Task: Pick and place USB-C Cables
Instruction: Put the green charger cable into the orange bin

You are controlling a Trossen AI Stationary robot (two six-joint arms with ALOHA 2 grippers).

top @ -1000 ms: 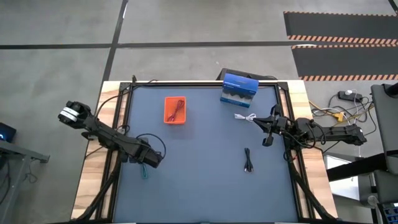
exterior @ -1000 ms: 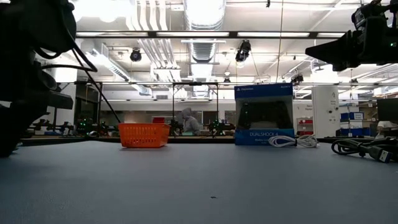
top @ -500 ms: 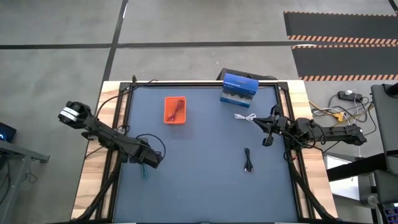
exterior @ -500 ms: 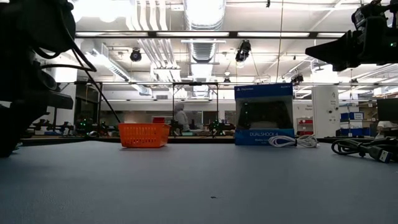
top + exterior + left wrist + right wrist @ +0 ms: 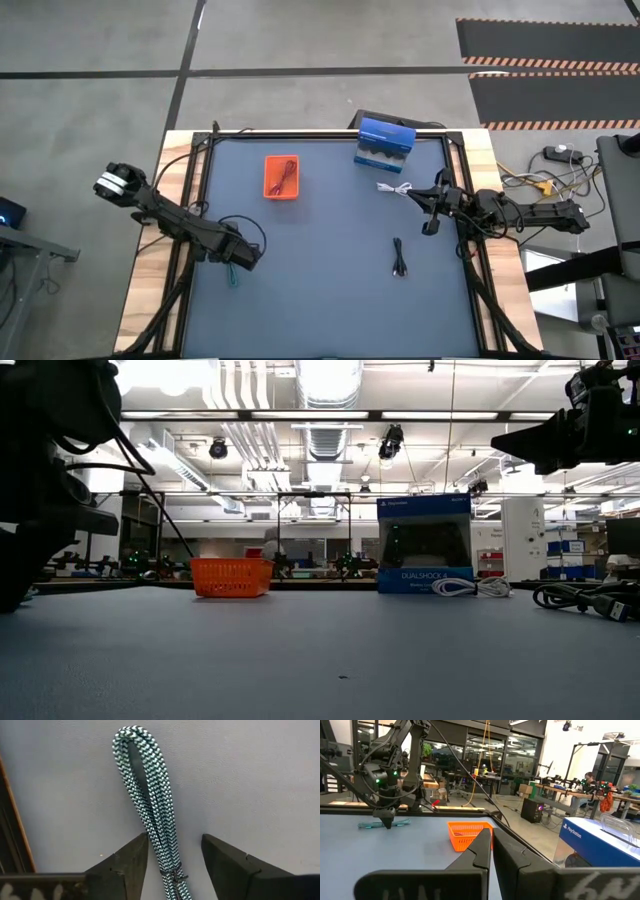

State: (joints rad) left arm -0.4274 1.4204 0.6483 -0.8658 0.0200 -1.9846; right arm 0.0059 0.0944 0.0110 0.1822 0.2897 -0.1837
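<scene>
Left gripper (image 5: pixel 172 857) down over the teal-green cable (image 5: pixel 150 815), fingers spread either side and not yet closed.

The cable lies flat on the surface (image 5: pixel 330 230) near its left edge. Best to close near the tied middle so both strands are caught, then lift straight up toward the orange basket (image 5: pixel 281 177), where the red cable (image 5: pixel 284 178) already lies. The right gripper (image 5: pixel 430 208) waits closed by the white cable (image 5: pixel 394 188); the black cable (image 5: pixel 398 258) lies nearby.

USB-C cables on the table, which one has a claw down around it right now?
The teal-green cable: the left claw straddles it, open. The white cable and black cable lie untouched; the red cable is in the orange basket.
</scene>
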